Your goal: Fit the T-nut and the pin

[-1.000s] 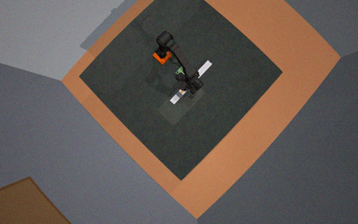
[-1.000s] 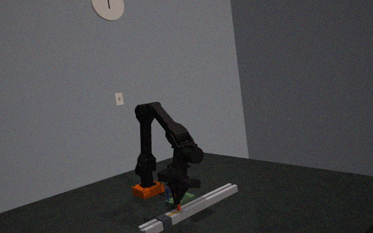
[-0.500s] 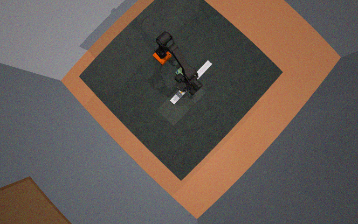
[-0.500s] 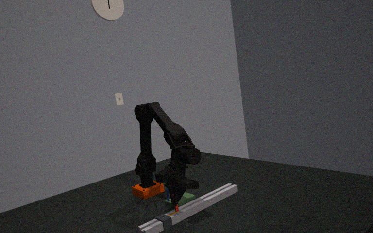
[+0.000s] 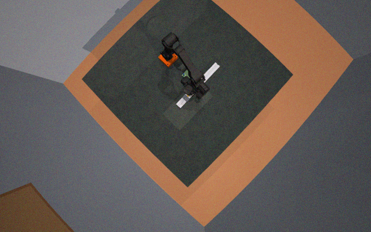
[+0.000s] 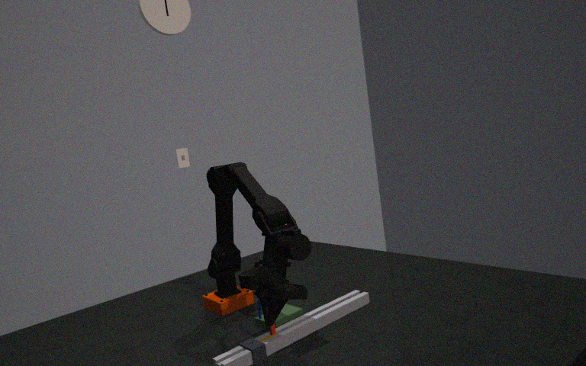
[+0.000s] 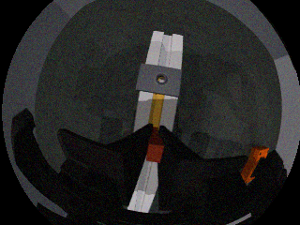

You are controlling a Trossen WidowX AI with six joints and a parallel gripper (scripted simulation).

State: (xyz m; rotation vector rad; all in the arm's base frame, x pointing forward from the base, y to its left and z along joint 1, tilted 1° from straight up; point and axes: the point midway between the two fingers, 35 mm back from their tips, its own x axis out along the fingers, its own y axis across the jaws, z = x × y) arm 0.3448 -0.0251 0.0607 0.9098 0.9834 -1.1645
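Seen from the top, the rail (image 5: 211,71) (image 6: 341,308) (image 7: 155,55) is partly covered by the hand (image 5: 190,93) (image 6: 272,322) (image 7: 157,127); the dark bracket (image 5: 185,97) (image 6: 252,347) (image 7: 171,84) is at about seven o'clock from it.

In the exterior view, the orange handle (image 6: 273,329) (image 7: 155,152) is gripped by nearly closed fingers; if it were tilted during sliding, the nut (image 6: 266,338) (image 7: 157,105) could be wedged under the lips. The blue pin (image 6: 259,308) is left upright at the green tray (image 6: 291,311).

In the wrist view, the nut points to twelve o'clock, reaching the bracket; yellow is glimpsed through its hole, but if released off-centre, the pin could be blocked.
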